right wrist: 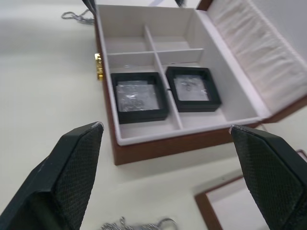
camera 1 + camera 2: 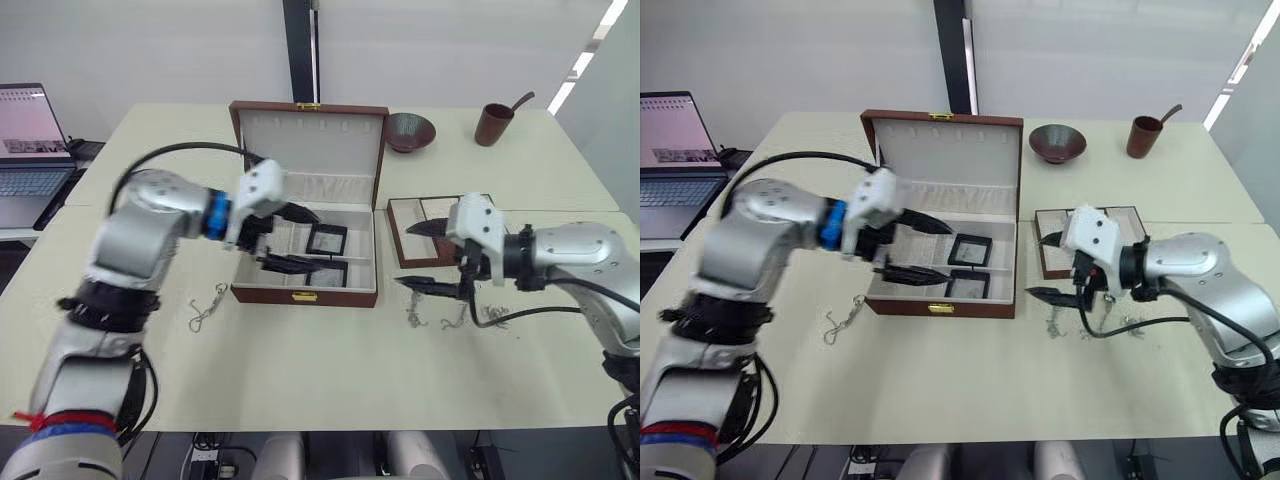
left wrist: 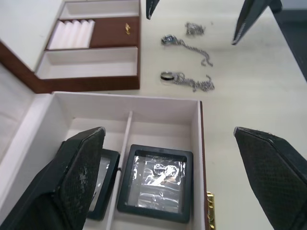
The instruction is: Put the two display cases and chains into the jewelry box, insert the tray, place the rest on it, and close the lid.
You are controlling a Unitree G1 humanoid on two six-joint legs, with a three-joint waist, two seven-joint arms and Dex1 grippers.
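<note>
Both display cases [image 2: 327,239] [image 2: 329,272] sit in the right-hand compartments of the jewelry box [image 2: 305,293] at frame centre, left gripper [image 2: 283,238] spread wide just left of them, right gripper [image 2: 428,257] wide open over the tray [image 2: 398,236] and chains [image 2: 460,316] at centre right.

Looks like you're in an office or lab-type room: plain cream tables [image 2: 300,370] pushed together, an open laptop [image 2: 30,150] on a side desk, bare white walls [image 2: 140,50], cables hanging under the table.
</note>
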